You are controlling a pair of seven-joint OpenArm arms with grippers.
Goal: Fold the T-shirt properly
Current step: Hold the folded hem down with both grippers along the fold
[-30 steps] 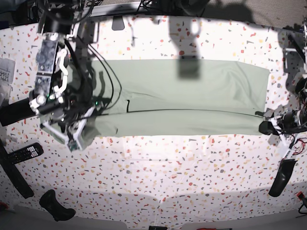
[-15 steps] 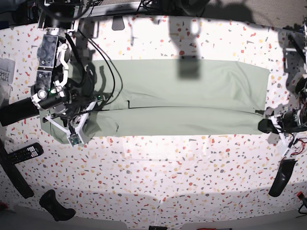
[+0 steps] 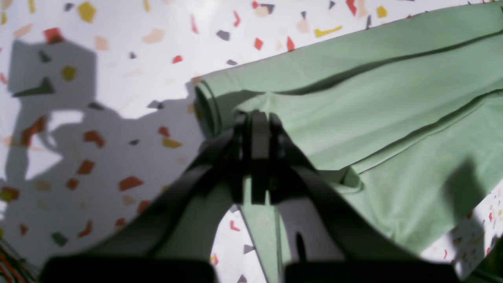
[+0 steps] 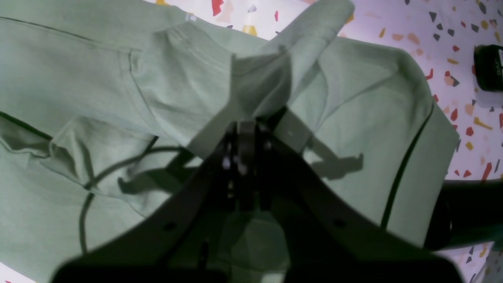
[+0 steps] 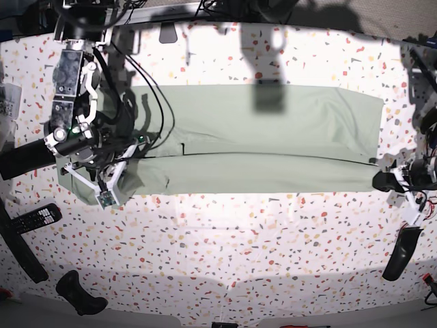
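Between both clamped grippers, T-shirt stretched flat

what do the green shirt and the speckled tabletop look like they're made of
T-shirt: apparently soft matte knit cloth, probably cotton; it drapes, creases and shows stitched seams. Tabletop: white with coloured chips, terrazzo-like; smooth with slight glare, possibly a printed laminate rather than stone.

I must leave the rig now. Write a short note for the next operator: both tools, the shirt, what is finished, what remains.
Left tool: shut on the T-shirt, at its hem corner.
Right tool: shut on the T-shirt, pinching a raised bit of cloth at the sleeve end.
T-shirt: lying on the speckled table as a long band, sides already folded in lengthwise.
Left to do: fold the band across its length into a compact packet, then release both tools.
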